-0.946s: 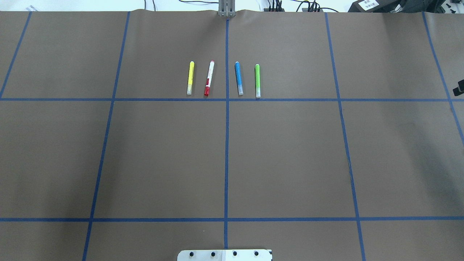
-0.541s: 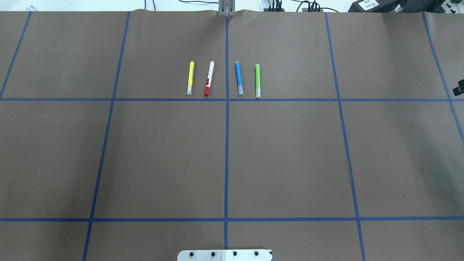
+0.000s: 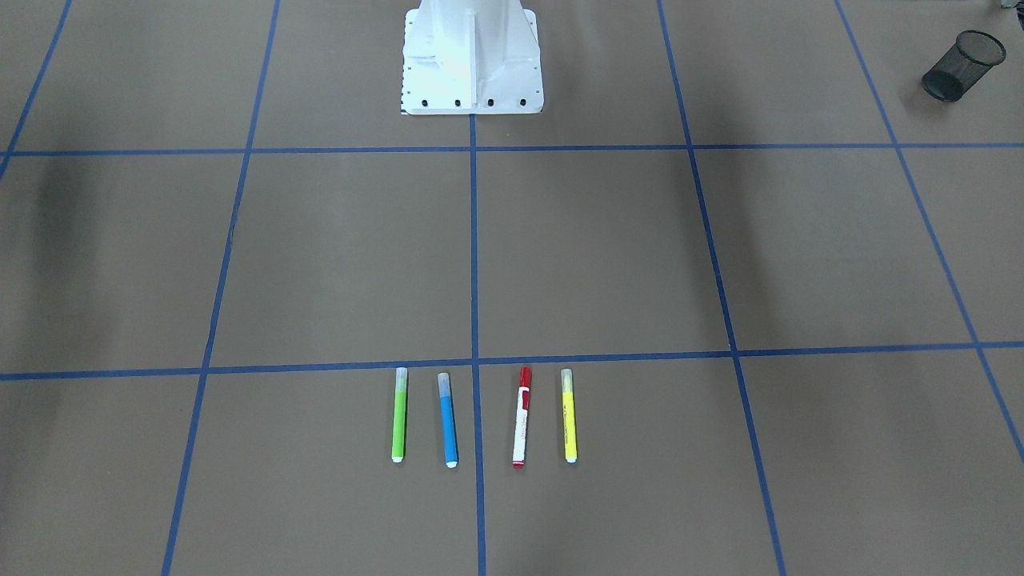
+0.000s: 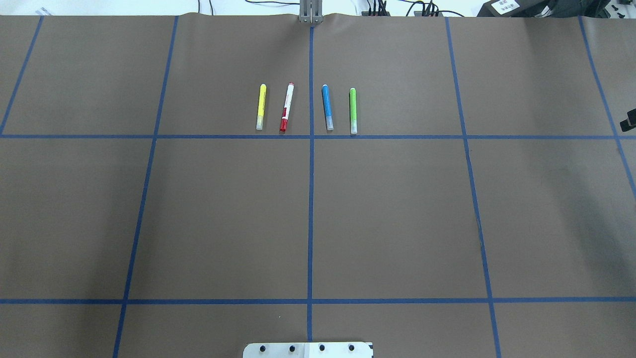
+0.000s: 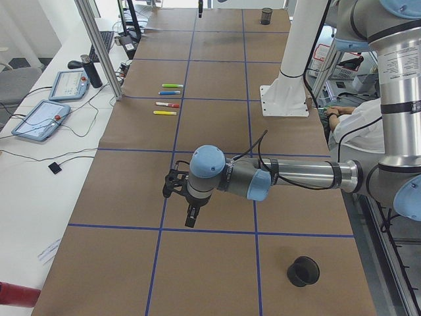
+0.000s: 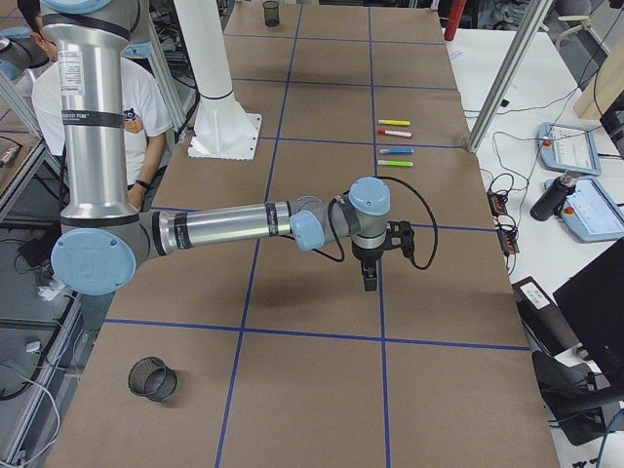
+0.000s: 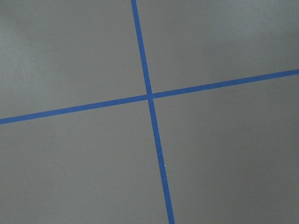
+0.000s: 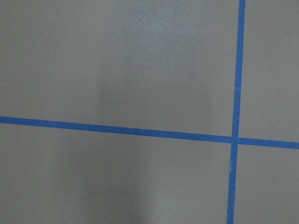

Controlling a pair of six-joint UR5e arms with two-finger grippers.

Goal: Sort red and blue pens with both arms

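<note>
Since neither pen has been lifted, the sorting looks to be at its very start. The red pen [image 4: 286, 107] and the blue pen [image 4: 327, 107] lie flat, side by side but apart, straight out from the white pedestal [image 4: 308, 349] on the far part of the table [image 4: 397, 223]. The red one is on the robot's left of the pedestal's centre line, the blue one on its right. A yellow marker [image 4: 260, 107] lies just outside the red pen and a lime-green marker [image 4: 353, 110] just outside the blue; none touch.

Both arms hang well out to either side of the pedestal, far from the row. The left gripper [image 5: 189, 220] and the right gripper [image 6: 369, 278] point down over bare paper. Seen only from the side, their jaws cannot be told as spread or closed. A black mesh cup [image 5: 304, 270] stands beyond the left arm, a second mesh cup [image 6: 151, 378] out on the right.

Next, I judge, each arm must travel inward to its nearer pen and come down between close neighbours without nudging them.
</note>
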